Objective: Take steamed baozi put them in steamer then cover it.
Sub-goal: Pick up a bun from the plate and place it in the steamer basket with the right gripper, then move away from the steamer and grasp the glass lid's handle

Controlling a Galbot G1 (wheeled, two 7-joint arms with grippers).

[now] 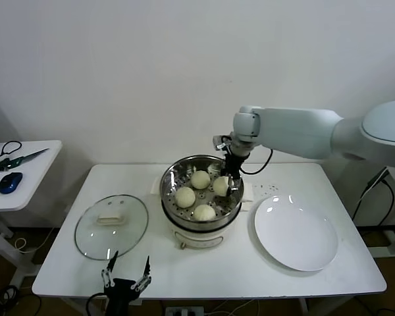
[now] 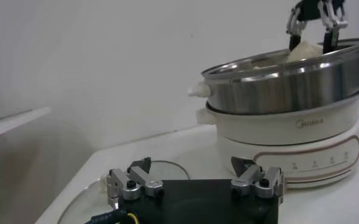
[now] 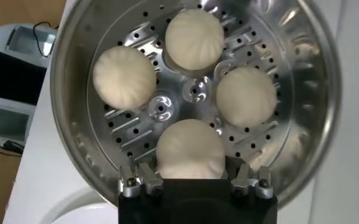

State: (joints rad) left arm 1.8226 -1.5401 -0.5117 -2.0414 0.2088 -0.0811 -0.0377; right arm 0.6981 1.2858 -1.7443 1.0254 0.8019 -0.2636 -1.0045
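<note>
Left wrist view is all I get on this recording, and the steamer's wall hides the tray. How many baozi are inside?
Observer: Four baozi lie on the perforated tray of the steamer, spaced around its middle.
Operator: Where exactly is the right gripper?
Observer: The right gripper is down inside the rim, at the bun on the robot's right side of the tray.
Operator: And the cover?
Observer: The cover lies flat on the table, handle up, to the robot's left of the steamer. It is just beyond the left gripper, which waits at the table's near edge.
</note>
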